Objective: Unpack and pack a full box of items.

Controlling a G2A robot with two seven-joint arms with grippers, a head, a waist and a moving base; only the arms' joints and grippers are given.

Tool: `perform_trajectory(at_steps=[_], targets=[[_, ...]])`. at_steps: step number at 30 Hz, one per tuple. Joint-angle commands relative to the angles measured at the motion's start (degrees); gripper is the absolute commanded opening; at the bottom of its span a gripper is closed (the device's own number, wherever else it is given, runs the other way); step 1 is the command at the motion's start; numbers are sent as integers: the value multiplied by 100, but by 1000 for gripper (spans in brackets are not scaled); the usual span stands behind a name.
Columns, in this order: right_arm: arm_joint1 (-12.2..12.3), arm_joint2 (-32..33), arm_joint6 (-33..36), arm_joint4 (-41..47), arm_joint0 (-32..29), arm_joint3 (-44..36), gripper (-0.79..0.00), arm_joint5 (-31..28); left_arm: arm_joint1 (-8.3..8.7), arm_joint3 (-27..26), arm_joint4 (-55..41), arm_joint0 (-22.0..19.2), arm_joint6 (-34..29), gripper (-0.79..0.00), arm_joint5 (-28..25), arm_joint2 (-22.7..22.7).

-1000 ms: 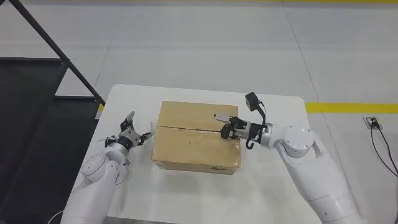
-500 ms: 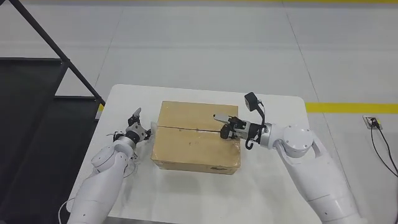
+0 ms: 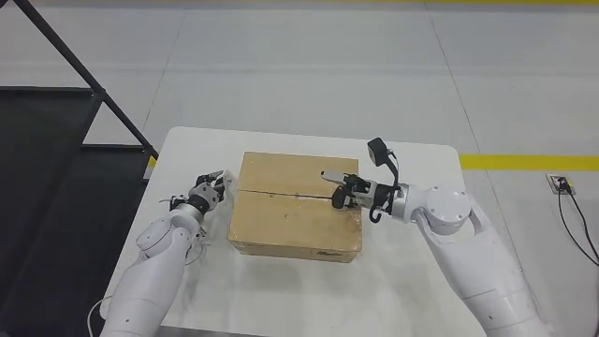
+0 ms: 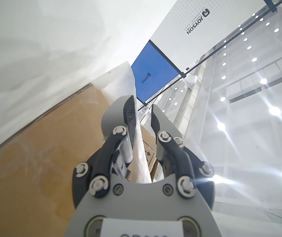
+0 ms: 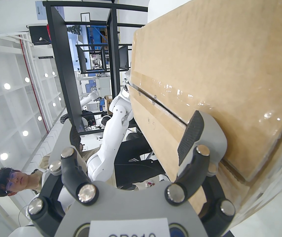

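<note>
**Base:** Where's the load?

**Me:** Closed brown cardboard box (image 3: 295, 208) sits mid white bench (image 3: 412, 281); both flaps down; glossy clear tape runs along the centre seam (image 5: 160, 107); nothing unpacked yet, by my reading.

**Base:** Jaws?

**Me:** Right jaws released and spread wide; one pad lies on the lid just beside the seam near its right end, the other hangs in air. Left jaws at the box's left end, narrowly parted around a thin white strip (image 4: 121, 82); the strip touches one pad with a gap at the other, so not pinched; what the strip is, I can't tell.

**Base:** Handling?

**Me:** Stiff board, I judge; full, so probably too heavy for a one-sided lift; the taped face looks slick and pads may skate on it; flaps will likely flex if pressed in the middle. I'd open it from the seam ends or flap edges; I'd shift it only with both arms low on opposite end walls.
</note>
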Motion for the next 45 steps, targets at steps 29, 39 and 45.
perform_trajectory(at_steps=[29,39,45], targets=[[14,-70,28,167,146,241,0,87,88,-2466,-324,1725,529,-785,-1124,-1036],[44,-16,130,220,160,339,0,9,77,-3085,-424,2137,663,-785,-1475,-1311],[37,-64,164,259,229,440,0,7,55,-3376,-503,2339,762,-785,-1784,-1449]])
